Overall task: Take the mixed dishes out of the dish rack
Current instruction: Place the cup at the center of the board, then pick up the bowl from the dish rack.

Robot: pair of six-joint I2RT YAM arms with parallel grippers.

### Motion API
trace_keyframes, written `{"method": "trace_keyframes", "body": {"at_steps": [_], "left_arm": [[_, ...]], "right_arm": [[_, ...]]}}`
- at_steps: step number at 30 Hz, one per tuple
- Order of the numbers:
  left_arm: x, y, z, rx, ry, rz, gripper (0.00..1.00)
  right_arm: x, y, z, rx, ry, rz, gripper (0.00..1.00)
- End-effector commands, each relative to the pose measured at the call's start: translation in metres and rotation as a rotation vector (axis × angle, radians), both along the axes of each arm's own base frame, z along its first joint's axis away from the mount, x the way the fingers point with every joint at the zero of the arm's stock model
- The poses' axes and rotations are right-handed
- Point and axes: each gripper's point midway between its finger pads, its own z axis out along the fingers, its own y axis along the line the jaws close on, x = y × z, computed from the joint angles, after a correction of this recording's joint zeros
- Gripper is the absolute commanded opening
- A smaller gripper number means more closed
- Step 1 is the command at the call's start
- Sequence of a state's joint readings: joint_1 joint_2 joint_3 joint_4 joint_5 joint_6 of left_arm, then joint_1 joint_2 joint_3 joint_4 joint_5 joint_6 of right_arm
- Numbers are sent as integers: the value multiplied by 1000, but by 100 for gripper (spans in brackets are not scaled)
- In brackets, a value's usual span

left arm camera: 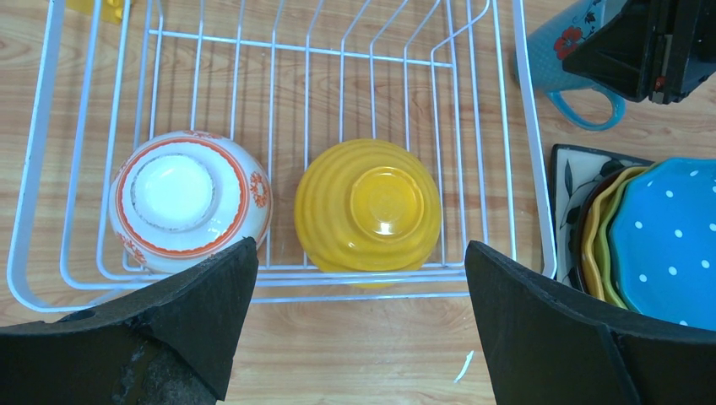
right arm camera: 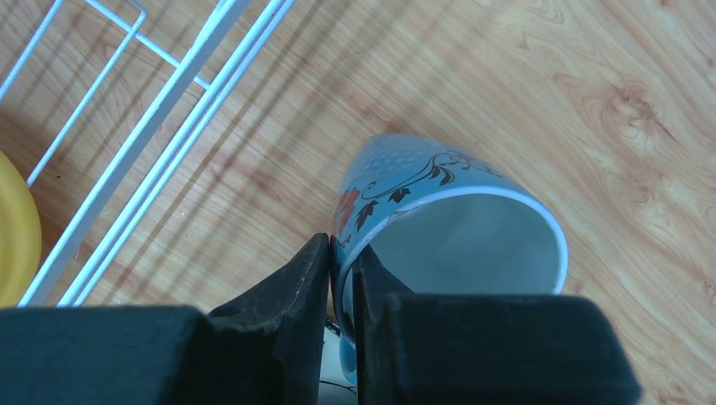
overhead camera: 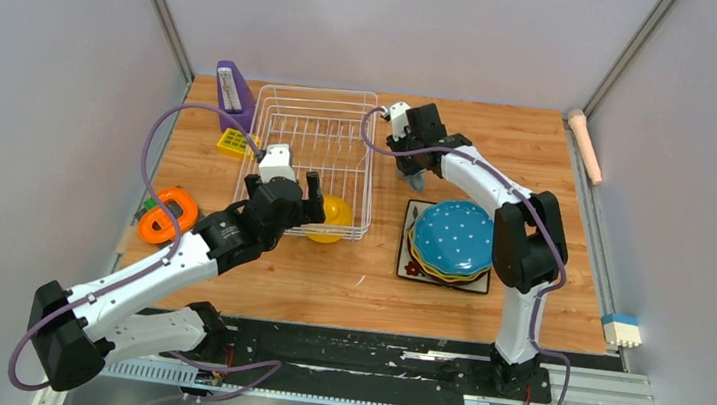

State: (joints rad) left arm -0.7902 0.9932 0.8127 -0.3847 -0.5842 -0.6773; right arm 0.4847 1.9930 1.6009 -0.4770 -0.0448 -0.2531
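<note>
The white wire dish rack holds two upturned bowls at its near end: a yellow bowl and a red-and-white patterned bowl. My left gripper is open and empty, just above the rack's near rim, with the yellow bowl ahead between its fingers. My right gripper is shut on the wall of the blue-grey mug, one finger inside and one outside, right of the rack. The blue-dotted plate tops a stack on the dark-rimmed pale square plate.
A purple slanted holder and a small yellow grid block stand left of the rack. An orange tape measure lies at the table's left edge. A pink stick and a blue-and-white block sit beyond the right edge.
</note>
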Motion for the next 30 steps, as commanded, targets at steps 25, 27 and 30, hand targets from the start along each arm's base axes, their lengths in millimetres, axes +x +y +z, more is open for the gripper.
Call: {"method": "trace_keyframes", "body": {"at_steps": [25, 27, 30], "left_arm": [[8, -9, 13, -20, -8, -14, 100], [8, -13, 12, -19, 4, -34, 100], [7, -19, 8, -3, 29, -69, 100]], "right_arm": [[14, 9, 117, 192, -184, -86, 100], [10, -10, 127, 196, -214, -209, 100], [-8, -49, 137, 210, -268, -425, 100]]}}
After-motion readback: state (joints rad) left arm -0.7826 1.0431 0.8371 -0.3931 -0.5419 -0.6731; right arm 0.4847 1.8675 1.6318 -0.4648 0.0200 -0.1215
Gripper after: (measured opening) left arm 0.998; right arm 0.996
